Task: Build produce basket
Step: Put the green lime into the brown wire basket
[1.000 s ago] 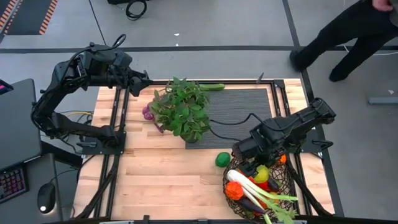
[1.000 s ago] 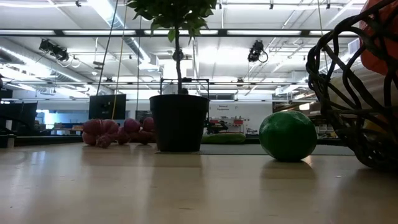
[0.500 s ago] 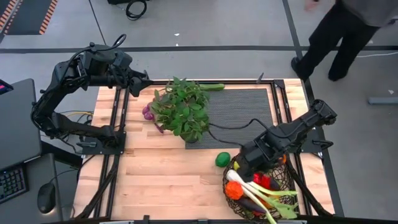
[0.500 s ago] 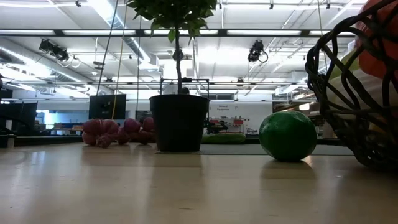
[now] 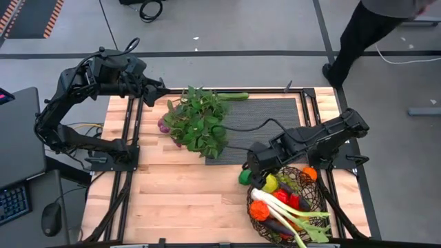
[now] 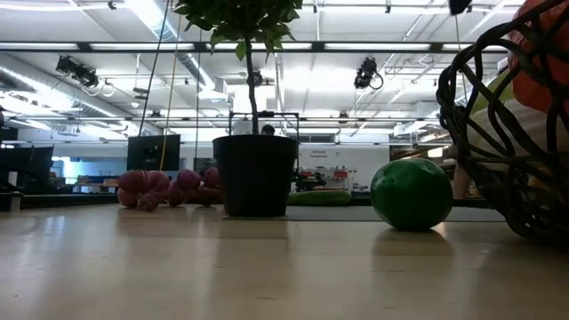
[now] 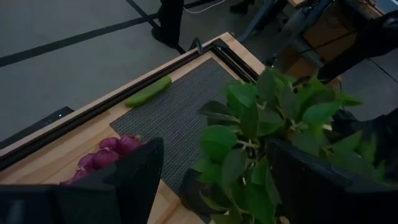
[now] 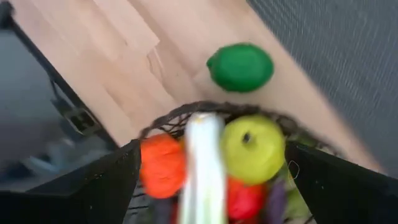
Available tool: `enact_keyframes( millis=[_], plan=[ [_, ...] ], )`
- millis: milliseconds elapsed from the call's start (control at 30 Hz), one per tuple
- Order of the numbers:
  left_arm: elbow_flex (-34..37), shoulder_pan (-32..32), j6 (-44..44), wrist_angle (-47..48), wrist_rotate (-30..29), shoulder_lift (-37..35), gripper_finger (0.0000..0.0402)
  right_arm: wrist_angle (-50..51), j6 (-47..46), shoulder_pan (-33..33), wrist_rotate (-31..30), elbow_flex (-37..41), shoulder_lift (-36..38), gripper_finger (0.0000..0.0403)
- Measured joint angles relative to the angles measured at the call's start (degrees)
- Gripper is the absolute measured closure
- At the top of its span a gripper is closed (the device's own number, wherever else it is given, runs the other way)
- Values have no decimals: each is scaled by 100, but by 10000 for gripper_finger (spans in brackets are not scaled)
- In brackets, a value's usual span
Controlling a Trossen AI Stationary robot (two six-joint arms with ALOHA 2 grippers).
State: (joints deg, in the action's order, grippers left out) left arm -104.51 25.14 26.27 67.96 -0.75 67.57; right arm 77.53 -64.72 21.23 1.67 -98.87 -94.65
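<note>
The dark wire basket [image 5: 303,219] stands at the table's near right and holds a leek [image 8: 204,163], a lemon [image 8: 253,148], orange tomatoes [image 8: 163,165] and red chili [image 5: 293,201]. A lime [image 8: 240,66] rests on the wood just outside the basket's left rim. My right gripper [image 5: 260,172] hangs open above that rim, pointing steeply down, with nothing between its fingers. Purple onions [image 7: 106,149] and a cucumber [image 7: 149,92] lie at the far left. My left gripper [image 5: 162,90] waits open, raised above the far left corner.
A potted leafy plant [image 5: 200,122] stands at the left edge of the black ribbed mat [image 5: 272,117]. Bare wood [image 5: 186,200] stretches over the near left. A person [image 5: 372,34] walks on the floor beyond the far right corner.
My right gripper has moved from over the basket's far-left part toward the table's left, toward the lime, rolling as it went. The lemon now shows lying in the basket by its left rim.
</note>
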Motion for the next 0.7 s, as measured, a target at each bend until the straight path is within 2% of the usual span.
enact_keyframes(
  millis=[233,433,533,633,700],
  plan=[
    [0,3,-245,-2,-3,-4,113,84,2369,-11,-346,49,-229,4],
    [0,3,-105,13,-5,-4,113,154,3202,-87,-847,49,-286,8],
    [0,3,-97,5,-6,-4,113,-47,4044,-145,-1155,49,-286,10],
    [-1,2,16,2,-5,25,113,-335,4825,-255,-1237,49,-286,15],
    [-6,1,111,8,-5,63,113,-396,4739,-404,-1128,59,-285,19]
  ],
)
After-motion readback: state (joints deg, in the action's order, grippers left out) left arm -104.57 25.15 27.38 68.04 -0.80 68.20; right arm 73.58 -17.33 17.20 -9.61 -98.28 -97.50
